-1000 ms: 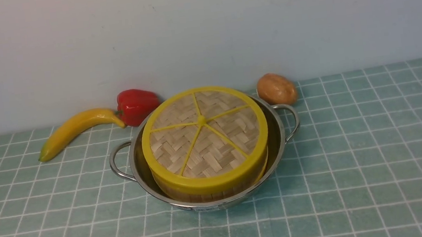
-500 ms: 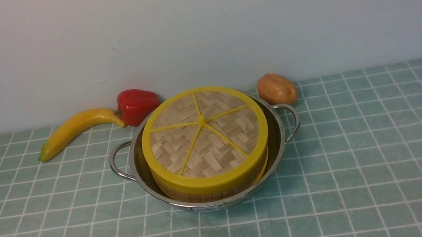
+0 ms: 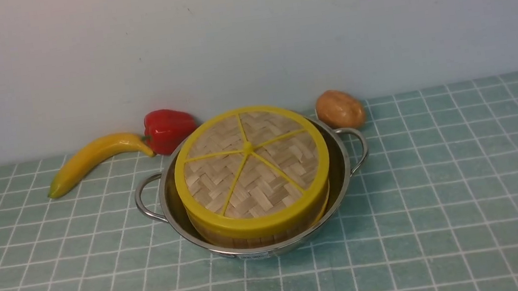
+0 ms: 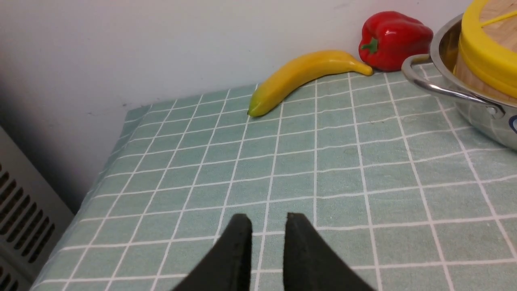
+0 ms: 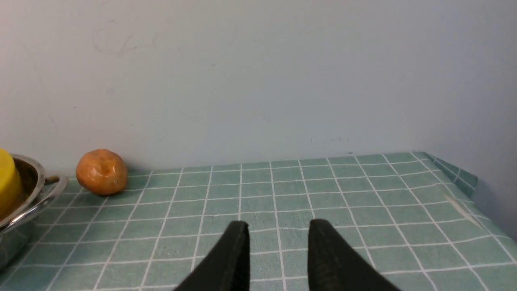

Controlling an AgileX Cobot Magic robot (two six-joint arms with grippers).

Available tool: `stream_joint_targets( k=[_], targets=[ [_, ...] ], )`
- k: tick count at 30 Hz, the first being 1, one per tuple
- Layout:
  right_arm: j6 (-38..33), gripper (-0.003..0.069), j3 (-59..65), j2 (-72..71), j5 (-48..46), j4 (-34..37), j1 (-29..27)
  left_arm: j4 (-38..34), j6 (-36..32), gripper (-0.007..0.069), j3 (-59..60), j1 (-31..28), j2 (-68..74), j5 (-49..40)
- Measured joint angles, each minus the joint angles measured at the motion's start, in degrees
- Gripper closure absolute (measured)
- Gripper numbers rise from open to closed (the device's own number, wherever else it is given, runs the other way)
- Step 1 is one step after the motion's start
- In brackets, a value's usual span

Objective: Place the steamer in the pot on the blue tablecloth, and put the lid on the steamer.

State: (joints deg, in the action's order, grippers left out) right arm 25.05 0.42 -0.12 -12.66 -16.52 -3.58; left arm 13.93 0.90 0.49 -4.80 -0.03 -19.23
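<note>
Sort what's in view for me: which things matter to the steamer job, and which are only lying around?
Part of the job:
- steamer, in the pot
- pot
- lid, on the steamer
- blue cloth, under the pot

Just lying about:
- banana
- red pepper
- brown potato-like item

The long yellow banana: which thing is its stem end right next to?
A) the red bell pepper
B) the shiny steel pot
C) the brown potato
A: the long yellow banana's stem end lies right beside the red bell pepper.
</note>
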Motion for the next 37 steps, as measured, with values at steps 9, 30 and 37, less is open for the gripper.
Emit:
stream_joint_targets(
  k=[9, 30, 37],
  targets=[
    [1.6, 0.0419, 0.0, 0.0, 0.1, 0.1, 0.0, 0.0, 0.0, 0.0486, 0.0, 0.0, 0.0, 0.0],
    [1.7, 0.0419, 0.0, 0.0, 0.1, 0.2, 0.0, 0.0, 0.0, 0.0454, 0.0, 0.0, 0.0, 0.0],
    [1.7, 0.0419, 0.0, 0.0, 0.1, 0.2, 0.0, 0.0, 0.0, 0.0444, 0.0, 0.0, 0.0, 0.0]
  ],
)
